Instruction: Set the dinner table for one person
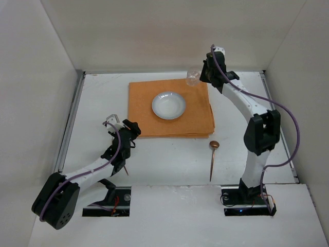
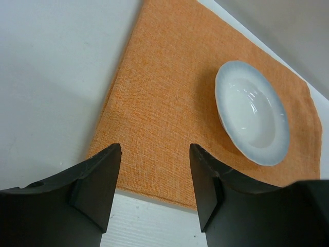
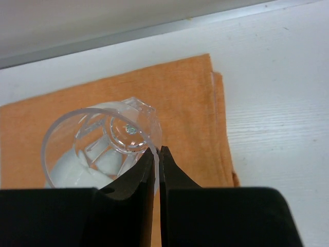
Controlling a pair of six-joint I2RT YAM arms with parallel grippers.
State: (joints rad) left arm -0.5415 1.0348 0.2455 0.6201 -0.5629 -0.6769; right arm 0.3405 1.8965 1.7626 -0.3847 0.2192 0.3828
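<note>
**Desk** (image 1: 169, 159): matte white with metal rails at its 9 and 3 o'clock edges. It fills the top view and carries every item below except the cup.

**Placemat** (image 1: 149, 103): orange woven cloth, lying flat at the 12 o'clock part of the desk. Judged placed.

**Shallow bowl** (image 1: 168, 105): white, upright, on the placemat a little toward 1 o'clock of its middle. Judged placed.

**Clear plastic cup** (image 3: 97, 139): at the placemat's 1 o'clock corner, tilted so its mouth faces the right wrist camera. It is held clear of the cloth. Not yet set down upright.

**Spoon** (image 1: 212, 159): copper-brown, lying on the bare desk at 5 o'clock of the placemat. It is apart from the cloth, with its bowl end toward 12 o'clock. Judged not yet in its place beside the bowl.

**Right end effector** (image 3: 157, 154): clenched on the cup's thin wall at the rim, jaws nearly meeting.

**Left end effector** (image 2: 154, 149): released and holding nothing, jaws spread above the placemat's 7 o'clock corner.

**Progress**: roughly halfway. Placemat and bowl are done and the cup is in hand. Standing the cup and positioning the spoon remain. The handle of another copper-brown utensil shows from under the left arm.
</note>
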